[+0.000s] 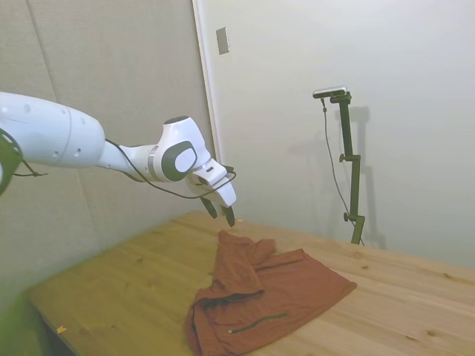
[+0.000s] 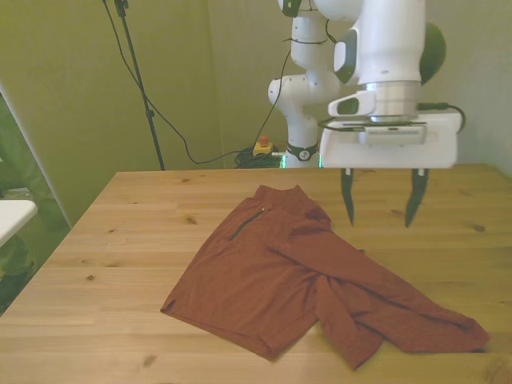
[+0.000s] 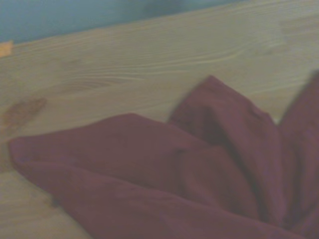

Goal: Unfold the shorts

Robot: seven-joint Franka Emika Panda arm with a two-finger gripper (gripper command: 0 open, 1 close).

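Fig.: Gripper [image 2: 382,210] w/ fingers spread wide, holding nothing, poised above the table [image 2: 120,240], clear of the cloth. Rust-brown shorts [image 2: 272,280] lie on the tabletop, one leg folded over the other part toward the front view's right; dark zipper [image 2: 248,224] facing up.

One camera stands off the side of the wooden table [image 1: 133,297], a little above it and well back, looking across the top to the pale wall beyond, with the arm coming in from the picture's left. Another looks from across the table straight at the robot's base, close and low enough to take in most of the tabletop, and both catch the shorts [image 2: 280,272] and the gripper [image 2: 380,204] hanging above them. The wrist camera looks down from very near, blurred, at a fold of the same cloth and bare wood.
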